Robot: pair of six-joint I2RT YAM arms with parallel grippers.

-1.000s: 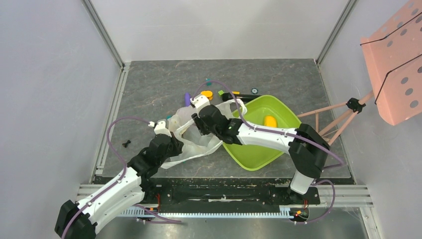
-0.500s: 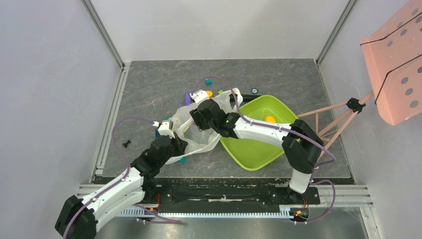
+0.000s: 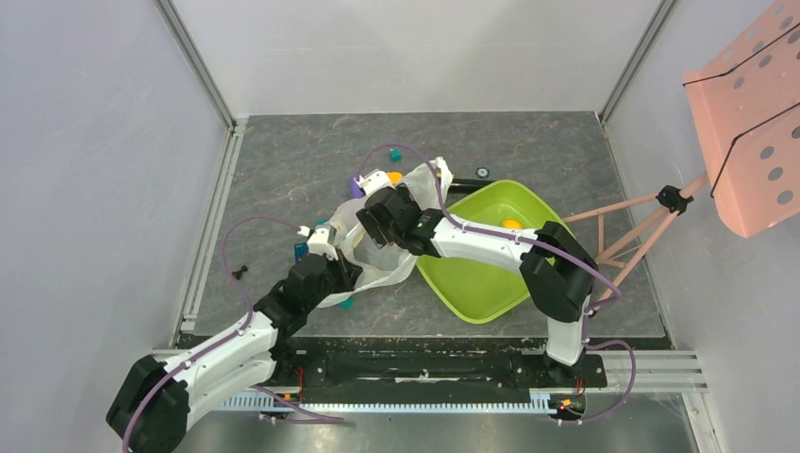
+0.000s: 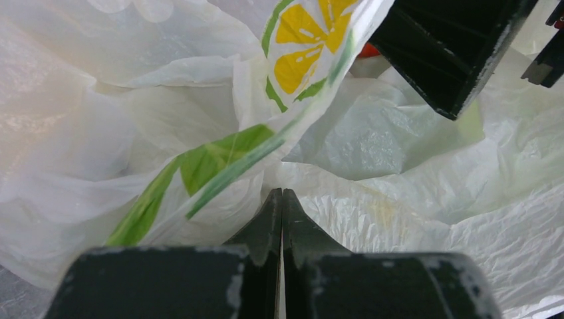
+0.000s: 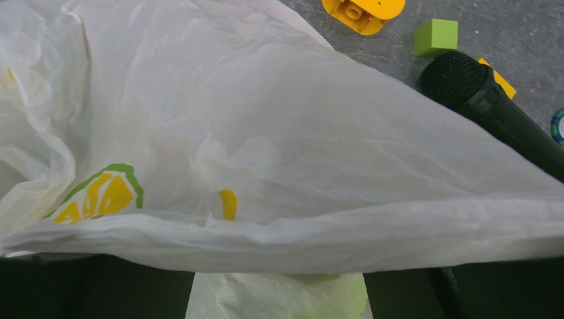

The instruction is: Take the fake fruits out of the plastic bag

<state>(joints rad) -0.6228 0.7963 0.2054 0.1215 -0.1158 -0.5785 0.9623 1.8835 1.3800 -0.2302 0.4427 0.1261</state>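
Note:
The plastic bag [image 3: 377, 269] lies crumpled at the table's middle, white with lemon and leaf prints. My left gripper [image 3: 340, 271] is shut on a fold of its near edge [image 4: 282, 193]. My right gripper [image 3: 375, 209] is at the bag's far side. Its jaws stand apart, and bag film [image 5: 279, 133] is draped over them [image 5: 276, 292]. One yellow fake fruit [image 3: 510, 225] lies in the lime-green tray [image 3: 472, 288]. A red sliver [image 4: 370, 50] shows deep in the bag, beside the right gripper's black fingers [image 4: 452, 46]. The other fruits are hidden.
Beyond the bag lie an orange block [image 5: 362, 10], a green cube [image 5: 435, 36], a black cylinder [image 5: 492, 106] and a teal block [image 3: 396, 153]. More teal blocks [image 3: 302, 251] sit by my left gripper. A pink perforated stand [image 3: 745, 123] rises at the right.
My right gripper has moved farther away, carrying the bag's far edge with it. My left gripper has shifted slightly right, still pinching the bag. Teal blocks by the bag have become visible.

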